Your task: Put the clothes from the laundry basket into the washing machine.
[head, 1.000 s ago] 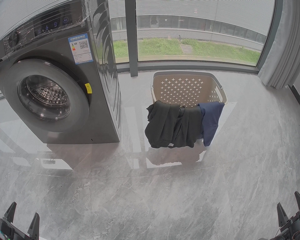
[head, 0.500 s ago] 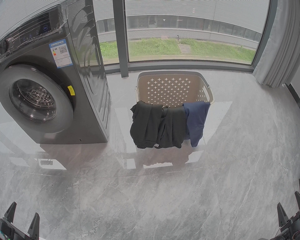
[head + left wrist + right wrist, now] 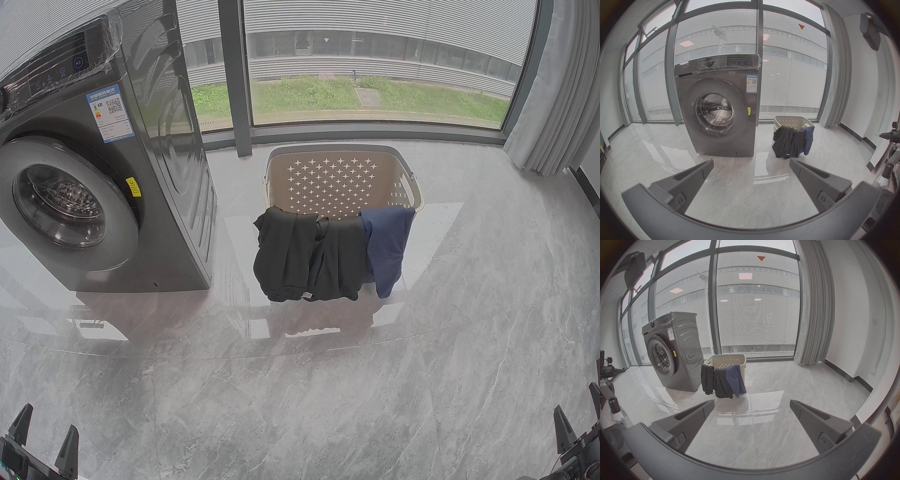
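Left gripper (image 3: 750, 164) is hanging low over the grey marble floor (image 3: 325, 400), jaws spread wide, nothing between the fingers and nothing touching them. Right gripper (image 3: 751, 404) is sitting the same way on the robot's right side, jaws wide apart, holding nothing, with bare floor showing in the gap. Both are staying well apart from the laundry. The laundry basket (image 3: 340, 149), beige with star-shaped cutouts in its walls, is standing on the floor ahead, near the large window (image 3: 375, 62) and just to the right of the washing machine (image 3: 162, 187). Black clothes (image 3: 306, 262) are draping over the basket's near rim and hanging down its outer wall almost to the floor. A blue garment (image 3: 384, 247) is hanging over the same rim just beside them, on the right, its edge touching the black cloth. The washing machine, dark grey and front-loading, is standing to the robot's left, steel drum (image 3: 59, 206) showing at its round front port; whether the door is open or shut cannot be told. A pale curtain (image 3: 556, 94) is hanging at the far right.
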Tool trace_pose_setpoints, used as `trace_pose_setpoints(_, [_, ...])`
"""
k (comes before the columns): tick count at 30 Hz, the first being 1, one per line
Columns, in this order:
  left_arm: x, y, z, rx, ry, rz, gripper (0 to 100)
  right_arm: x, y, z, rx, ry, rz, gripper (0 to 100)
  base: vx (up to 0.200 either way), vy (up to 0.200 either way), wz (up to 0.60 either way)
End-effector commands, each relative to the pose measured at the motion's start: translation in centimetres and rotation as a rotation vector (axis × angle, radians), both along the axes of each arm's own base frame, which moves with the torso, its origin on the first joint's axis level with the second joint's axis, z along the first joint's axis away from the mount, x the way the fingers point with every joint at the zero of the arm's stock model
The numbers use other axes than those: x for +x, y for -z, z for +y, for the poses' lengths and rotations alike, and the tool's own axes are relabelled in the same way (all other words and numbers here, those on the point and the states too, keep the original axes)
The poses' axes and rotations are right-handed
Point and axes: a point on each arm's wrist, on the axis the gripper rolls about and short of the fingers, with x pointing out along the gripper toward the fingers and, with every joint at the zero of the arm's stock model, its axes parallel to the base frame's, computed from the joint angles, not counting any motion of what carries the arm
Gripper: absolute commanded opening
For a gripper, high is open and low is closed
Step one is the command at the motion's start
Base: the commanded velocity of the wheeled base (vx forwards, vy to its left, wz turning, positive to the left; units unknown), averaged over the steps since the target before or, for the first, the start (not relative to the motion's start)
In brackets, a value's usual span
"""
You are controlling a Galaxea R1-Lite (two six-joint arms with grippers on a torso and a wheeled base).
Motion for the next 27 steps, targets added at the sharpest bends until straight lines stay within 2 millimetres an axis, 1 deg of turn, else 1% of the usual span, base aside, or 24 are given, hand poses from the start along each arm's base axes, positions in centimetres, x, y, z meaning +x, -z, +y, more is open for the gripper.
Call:
trace_pose_setpoints(1, [0.05,0.42,0.0,0.001,-0.001,0.007,100,0.1,0.5,-0.01,0.0,0.0,0.014,100,0.0,0.0,0.0])
trace_pose_setpoints(5, [0.05,0.42,0.0,0.001,-0.001,0.007,100,0.1,0.5,0.0,-0.001,0.0,0.014,100,0.0,0.0,0.0])
trace_pose_setpoints(11, [0.05,0.42,0.0,0.001,-0.001,0.007,100,0.09,0.49,-0.01,0.002,0.0,0.011,100,0.0,-0.2,0.0])
trace_pose_setpoints(20, [0.05,0.42,0.0,0.002,-0.001,0.007,100,0.1,0.48,-0.01,0.002,0.0,0.012,100,0.0,0.0,0.0])
trace_pose_setpoints(27, [0.05,0.42,0.0,0.002,-0.001,0.007,100,0.1,0.5,0.0,0.002,0.001,0.014,100,0.0,-0.2,0.0])
